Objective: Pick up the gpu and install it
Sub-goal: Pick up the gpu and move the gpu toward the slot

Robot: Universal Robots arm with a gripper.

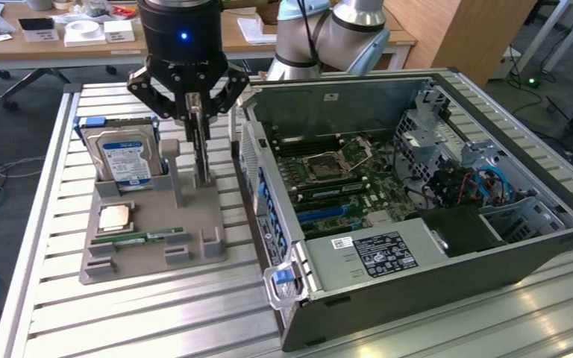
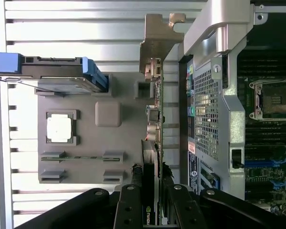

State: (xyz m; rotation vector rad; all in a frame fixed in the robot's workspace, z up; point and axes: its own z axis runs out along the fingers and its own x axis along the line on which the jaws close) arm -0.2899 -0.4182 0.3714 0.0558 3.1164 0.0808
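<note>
Gripper (image 1: 199,119) jaws narrow, clamped on the gpu (image 1: 204,164) top edge. Card stands upright in grey holder (image 1: 167,218), to the exterior view's left of open PC case (image 1: 416,294).

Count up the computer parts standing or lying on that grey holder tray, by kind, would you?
Silver hard drive with blue label: 1
Square metal-topped processor chip: 1
Narrow green memory stick: 1
Thin dark flat graphics card, standing on edge: 1
Total: 4
</note>
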